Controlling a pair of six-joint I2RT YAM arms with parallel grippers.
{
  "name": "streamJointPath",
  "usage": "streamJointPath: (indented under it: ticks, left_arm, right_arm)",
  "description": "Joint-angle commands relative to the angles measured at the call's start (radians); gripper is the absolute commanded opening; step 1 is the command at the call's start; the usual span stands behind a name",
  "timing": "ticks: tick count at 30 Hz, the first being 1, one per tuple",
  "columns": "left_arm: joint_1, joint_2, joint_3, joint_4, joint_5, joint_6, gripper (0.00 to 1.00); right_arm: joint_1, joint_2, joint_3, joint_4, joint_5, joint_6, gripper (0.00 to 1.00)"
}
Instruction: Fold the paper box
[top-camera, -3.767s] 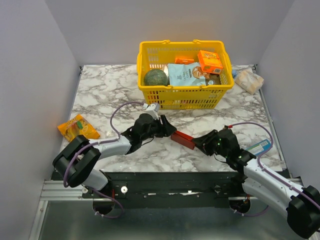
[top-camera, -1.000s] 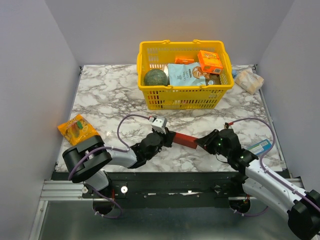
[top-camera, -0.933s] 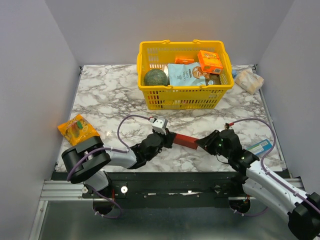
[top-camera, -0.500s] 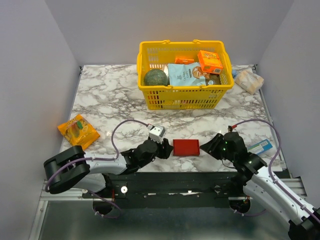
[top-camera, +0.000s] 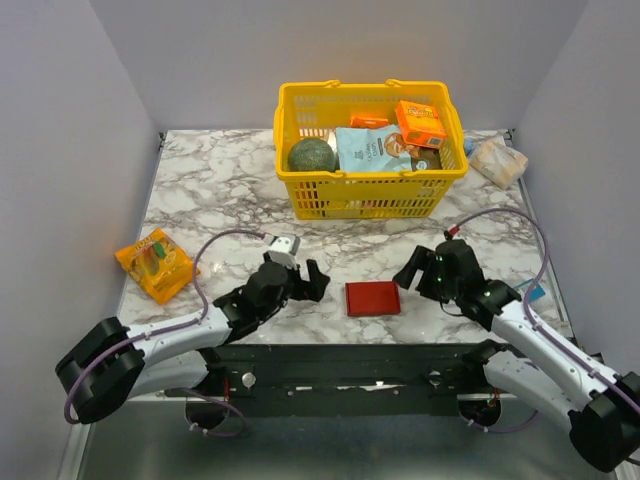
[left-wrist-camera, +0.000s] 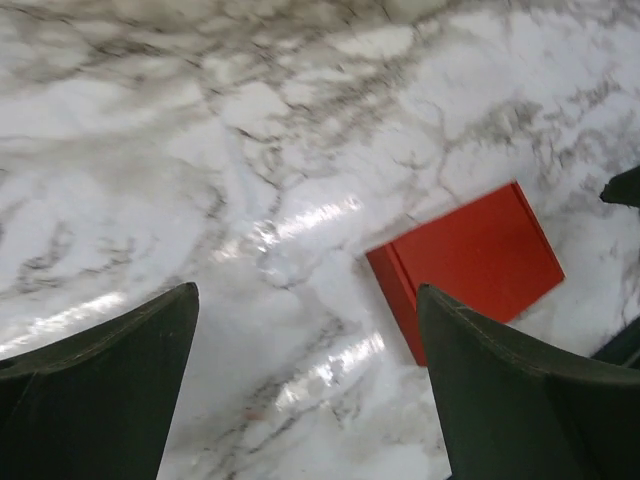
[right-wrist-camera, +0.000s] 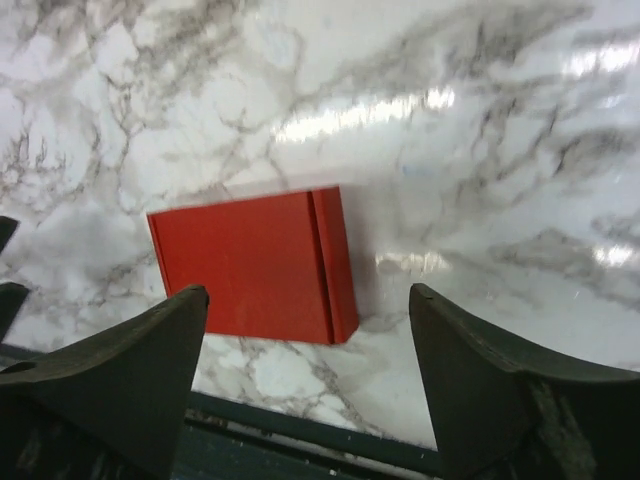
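Note:
The paper box (top-camera: 372, 298) lies flat and closed on the marble near the table's front edge, a small bright red rectangle. It also shows in the left wrist view (left-wrist-camera: 465, 265) and in the right wrist view (right-wrist-camera: 255, 265). My left gripper (top-camera: 312, 281) stands open a short way to the box's left, apart from it, with nothing between its fingers (left-wrist-camera: 110, 390). To the box's right my right gripper (top-camera: 410, 275) is open too, clear of the box, its fingers (right-wrist-camera: 500, 390) empty.
A yellow basket (top-camera: 368, 193) with groceries stands at the back centre. An orange snack packet (top-camera: 154, 262) lies at the left edge. A pale wrapped packet (top-camera: 498, 160) sits at the back right. A blue-and-white packet (top-camera: 530, 294) peeks out behind the right arm.
Both grippers have opened and let go of the red box, which now lies flat on the table. Each arm has drawn back from it, left arm leftward, right arm rightward.

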Motion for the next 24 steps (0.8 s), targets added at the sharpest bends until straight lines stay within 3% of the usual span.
streamJointPath:
  ticks: [1,3,7,11,18,24]
  left_arm:
    - [0.196,-0.100,0.013,-0.097,0.062,0.025,0.99]
    - [0.272,-0.145,0.046,-0.175,0.069,0.043,0.99]
    - [0.558,-0.220,0.076,-0.254,0.184,0.050,0.99]
    - [0.676,-0.315,0.145,-0.381,0.164,0.063,0.99]
    - [0.679,-0.413,0.268,-0.597,0.072,0.074,0.99]
    - [0.679,-0.435,0.267,-0.587,0.066,0.079,0.99]
  right_arm:
    - [-0.154,0.101,0.077,0.189,-0.003,-0.176,0.90]
    - [-0.241,0.120,0.082,0.250,-0.050,-0.216,0.91]
    - [-0.496,0.123,0.102,0.332,-0.184,-0.253,0.92]
    - [-0.626,0.062,0.131,0.324,-0.223,-0.315,0.93]
    - [-0.632,-0.135,0.097,0.313,-0.108,-0.369,0.95]
    - [-0.632,-0.184,0.082,0.326,-0.087,-0.372,0.95]
